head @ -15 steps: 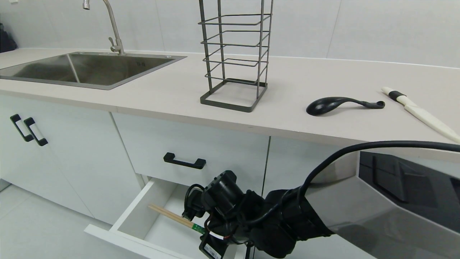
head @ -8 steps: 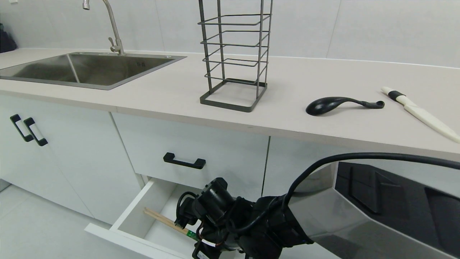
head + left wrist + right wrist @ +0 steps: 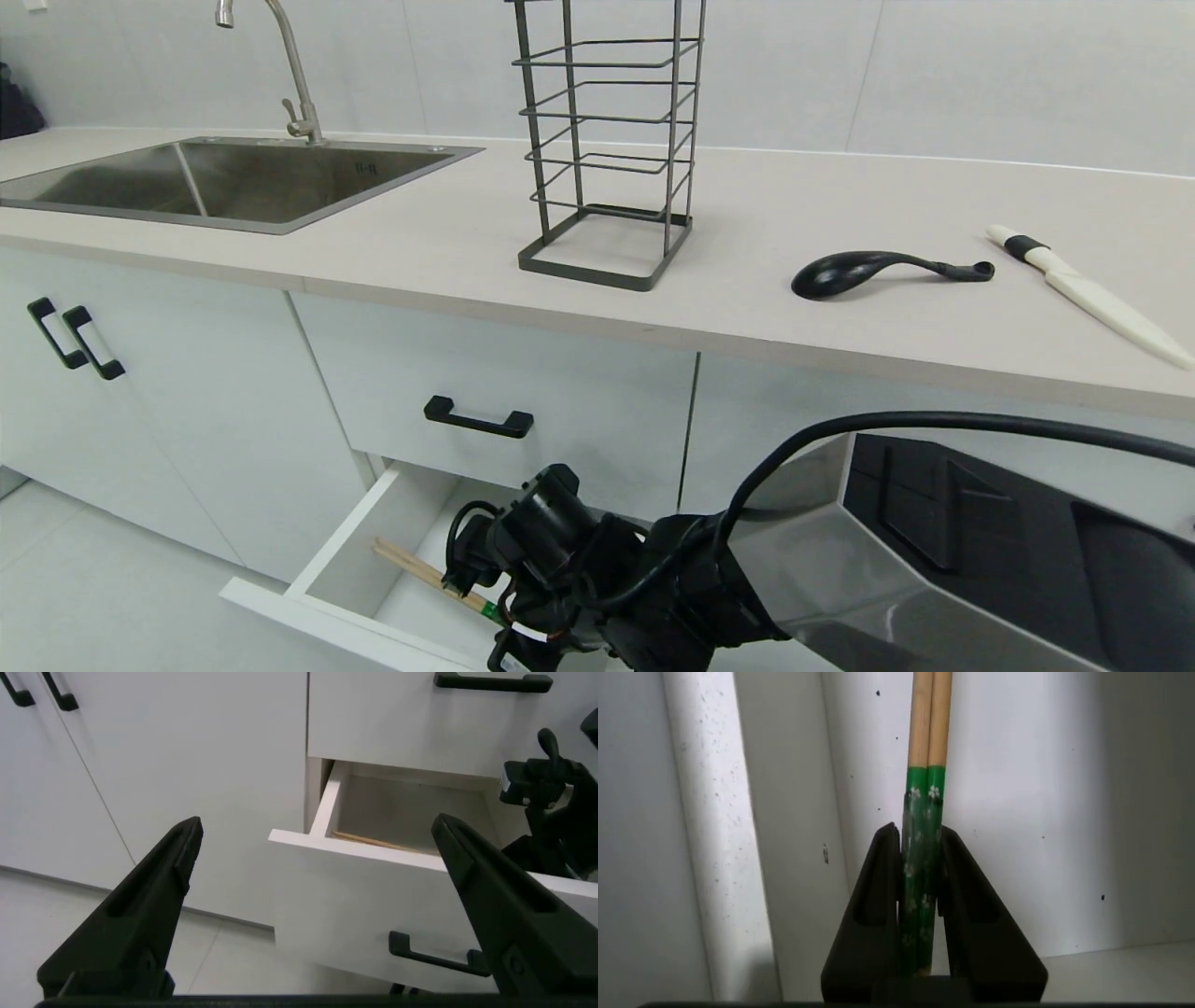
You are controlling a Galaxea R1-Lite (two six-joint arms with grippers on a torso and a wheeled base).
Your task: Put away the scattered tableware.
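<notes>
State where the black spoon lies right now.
In the head view the black spoon lies on the countertop, toward the robot's right, between the wire rack and the white knife.

Green ends of chopsticks (image 3: 425, 572) in drawer (image 3: 345, 541) hidden behind right arm's wrist. Drawer's near right part cut by lower edge. Above drawer: knife (image 3: 1088, 297) tip, rack (image 3: 588, 277) top cut off.

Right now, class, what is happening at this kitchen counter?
The right tool is shut on a pair of chopsticks, holding them inside the open lower drawer. The left tool hangs open in front of that drawer, holding nothing. A black spoon and a white knife lie on the countertop, right of the wire rack, not yet put away.
</notes>
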